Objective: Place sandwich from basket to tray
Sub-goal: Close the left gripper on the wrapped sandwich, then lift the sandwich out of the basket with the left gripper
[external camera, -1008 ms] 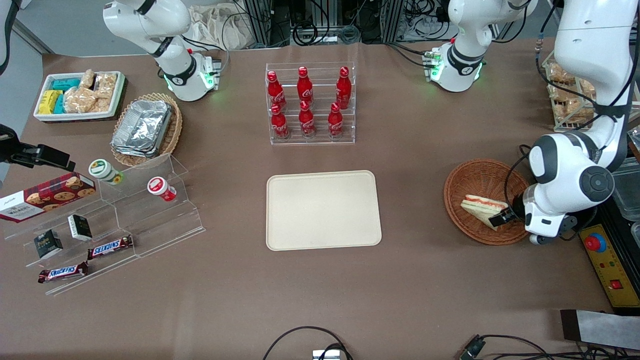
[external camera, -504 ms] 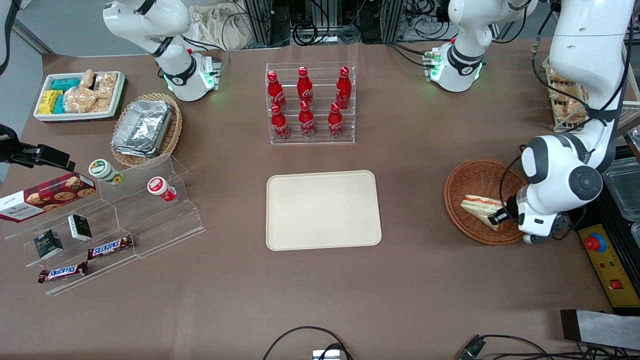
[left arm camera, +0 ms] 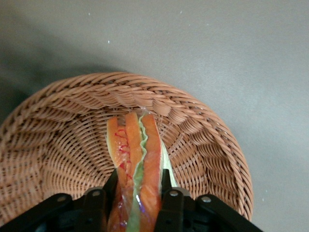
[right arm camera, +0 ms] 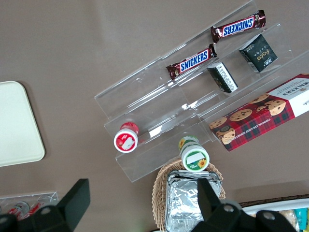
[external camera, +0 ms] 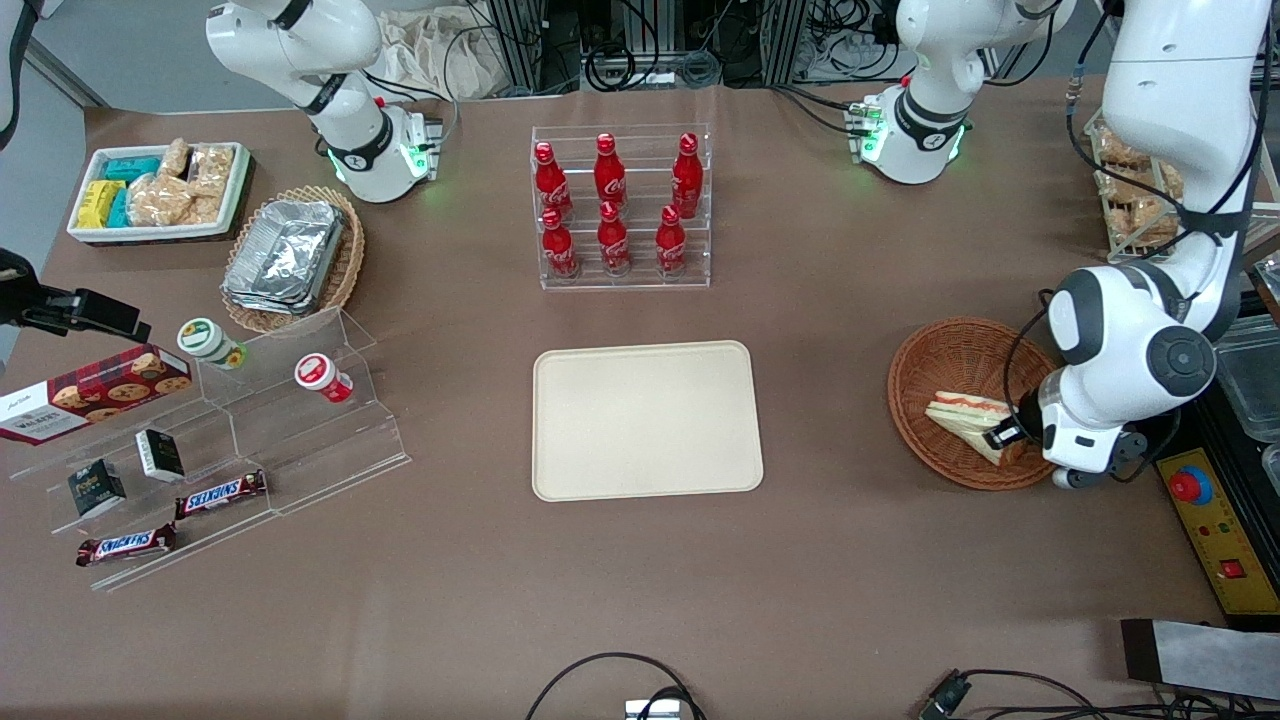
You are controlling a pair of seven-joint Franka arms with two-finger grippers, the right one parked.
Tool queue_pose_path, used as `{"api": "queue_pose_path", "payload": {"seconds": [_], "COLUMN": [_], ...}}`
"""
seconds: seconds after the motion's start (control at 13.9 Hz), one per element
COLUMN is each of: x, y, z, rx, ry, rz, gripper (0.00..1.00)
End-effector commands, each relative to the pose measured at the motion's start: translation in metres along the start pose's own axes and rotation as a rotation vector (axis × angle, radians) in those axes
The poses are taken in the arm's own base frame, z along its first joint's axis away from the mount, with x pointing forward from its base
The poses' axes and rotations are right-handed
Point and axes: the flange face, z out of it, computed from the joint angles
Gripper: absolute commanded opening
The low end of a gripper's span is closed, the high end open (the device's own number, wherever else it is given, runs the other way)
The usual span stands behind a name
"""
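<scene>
The claw (left arm camera: 137,205) was down inside the basket (external camera: 950,360), its two fingers (left arm camera: 170,205) clamped on the sandwich (external camera: 968,420), one pressed against each bread face near the wide end of the wedge. In the wrist view the sandwich (left arm camera: 137,159) stood on edge between them, with red-orange and green layers showing and the tip pointing toward the woven wall of the basket (left arm camera: 203,140). In the front view it lay low over the middle of the basket, and whether it had cleared the weave could not be told.

The step in hand looked like the pick: the grip was made, the carry not begun. The next move probably called for a straight lift clear of the rim, then a sideways carry toward the parked arm's end of the tabletop (external camera: 820,560), to the tray (external camera: 645,420), which lay well apart from the basket with nothing on it.

The basket held nothing else. Farther from the front camera than the tray, a clear rack held six red bottles (external camera: 612,205). Toward the parked arm's end, a tan oval basket (external camera: 345,265) held foil containers (external camera: 285,255), and a white bin (external camera: 230,215) held snack packets.
</scene>
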Motion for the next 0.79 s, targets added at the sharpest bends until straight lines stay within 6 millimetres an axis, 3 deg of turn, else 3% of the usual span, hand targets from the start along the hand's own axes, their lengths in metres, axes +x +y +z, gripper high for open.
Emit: {"api": "queue_pose_path", "payload": {"seconds": [0.0,0.29,0.43,0.65,0.72], "x": [0.005,0.005,0.004,-0.014,-0.023], "y": [-0.005,-0.003,0.005,0.034,0.048], "z": [-0.051,-0.117,-0.165,-0.244,-0.258], "rx": [0.012,0.029,0.045,0.061,0.061], "ry": [-0.019,-0.045,-0.083,-0.137,-0.138], "rz": [0.069,0.146,0.155,0.209,0.238], "gripper": [0.0,0.0,0.0,0.0,0.0]}}
